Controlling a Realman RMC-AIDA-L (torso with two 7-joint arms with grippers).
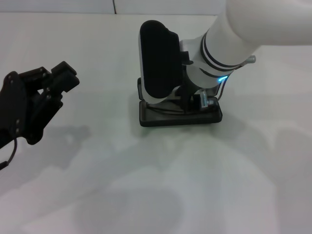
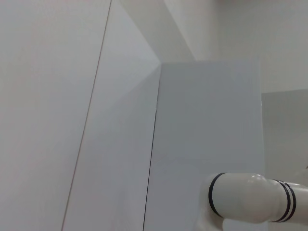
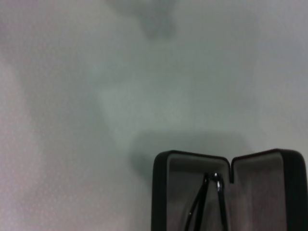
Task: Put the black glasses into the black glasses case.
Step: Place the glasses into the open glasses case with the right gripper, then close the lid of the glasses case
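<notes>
Black glasses (image 3: 208, 202), thin wire temples, inside open grey-lined black glasses case (image 3: 178, 166); right gripper over case, grip unclear.

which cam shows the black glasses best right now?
Right wrist view: black glasses lie inside the open black glasses case. Head view shows the case under the right arm, glasses hidden. Left wrist view shows neither.

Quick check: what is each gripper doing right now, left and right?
Left gripper: nearly closed, holding nothing, off to the left above the table.
Right gripper: over the black glasses case; fingers hidden, cannot tell.
</notes>
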